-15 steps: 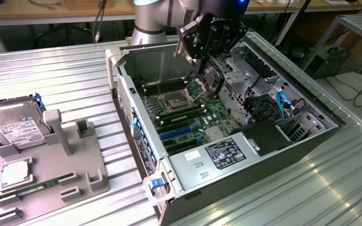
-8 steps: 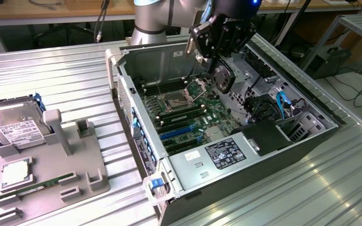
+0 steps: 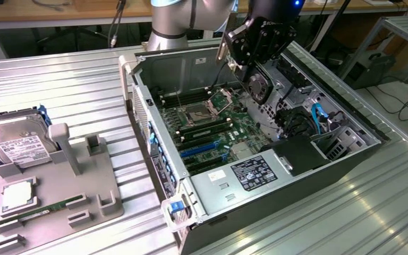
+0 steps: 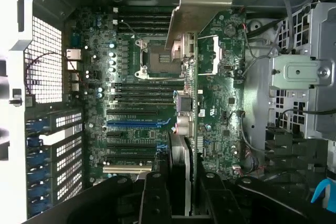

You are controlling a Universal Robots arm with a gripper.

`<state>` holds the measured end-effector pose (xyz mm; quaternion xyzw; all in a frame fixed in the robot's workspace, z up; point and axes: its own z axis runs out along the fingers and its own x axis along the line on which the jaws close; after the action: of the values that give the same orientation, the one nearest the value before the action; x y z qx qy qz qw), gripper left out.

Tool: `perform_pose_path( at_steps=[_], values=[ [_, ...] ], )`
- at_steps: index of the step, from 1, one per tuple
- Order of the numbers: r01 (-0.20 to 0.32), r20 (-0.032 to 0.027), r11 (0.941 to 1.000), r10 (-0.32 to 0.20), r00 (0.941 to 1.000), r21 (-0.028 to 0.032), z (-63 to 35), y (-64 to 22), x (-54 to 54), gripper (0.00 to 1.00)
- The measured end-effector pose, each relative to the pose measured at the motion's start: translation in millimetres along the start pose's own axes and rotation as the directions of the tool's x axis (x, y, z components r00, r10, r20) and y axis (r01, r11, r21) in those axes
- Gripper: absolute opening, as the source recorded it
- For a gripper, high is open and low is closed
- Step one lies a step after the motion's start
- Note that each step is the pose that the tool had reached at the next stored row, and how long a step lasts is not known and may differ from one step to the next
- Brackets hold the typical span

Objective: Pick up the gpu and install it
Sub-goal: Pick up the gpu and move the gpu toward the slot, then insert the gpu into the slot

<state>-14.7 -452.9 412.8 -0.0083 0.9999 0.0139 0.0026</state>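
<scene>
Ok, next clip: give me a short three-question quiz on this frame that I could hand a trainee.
1. True or false: the computer case is closed, its motherboard hidden.
2. What lies on the grey fixture at the exterior view's left? A) a hard drive B) a keyboard C) a mug
3. Fill in: the hand is shut on the ___, above the motherboard.
Key: 1 false, the computer case lies open. 2 A. 3 the gpu.
</scene>
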Motion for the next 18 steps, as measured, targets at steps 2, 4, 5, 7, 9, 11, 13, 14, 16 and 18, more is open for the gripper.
perform_pose_path(
  at_steps=[2,4,5,7,9,11,13,14,16,18],
  values=[
    [0.0,0.0,1.0,0.0,1.0,-0.0002,0.1,0.0,0.0,0.27],
    [0.0,0.0001,1.0,0.0,1.0,-0.0002,0.1,0.0,0.0,0.27],
    [0.0,0.0001,1.0,0.0,1.0,-0.0002,0.1,0.0,0.0,0.27],
    [0.0,0.0001,1.0,0.0,1.0,-0.0001,0.1,0.0,0.0,0.27],
    [0.0,0.0001,1.0,0.0,1.0,-0.0002,0.1,0.0,0.0,0.27],
    [0.0,0.0001,1.0,0.0,1.0,-0.0002,0.1,0.0,0.0,0.27],
    [0.005,-0.0001,1.0,-0.005,1.0,-0.0002,0.1,0.0,0.0,0.27],
    [0.014,-0.0003,0.9999,-0.014,0.9999,-0.0003,0.1,0.0,0.0,0.27],
    [0.037,-0.001,0.9993,-0.037,0.9993,-0.0003,0.1,0.0,0.0,0.27],
    [0.061,-0.0016,0.9982,-0.061,0.9982,-0.0005,0.0,0.0,0.0,0.27]
  ],
)
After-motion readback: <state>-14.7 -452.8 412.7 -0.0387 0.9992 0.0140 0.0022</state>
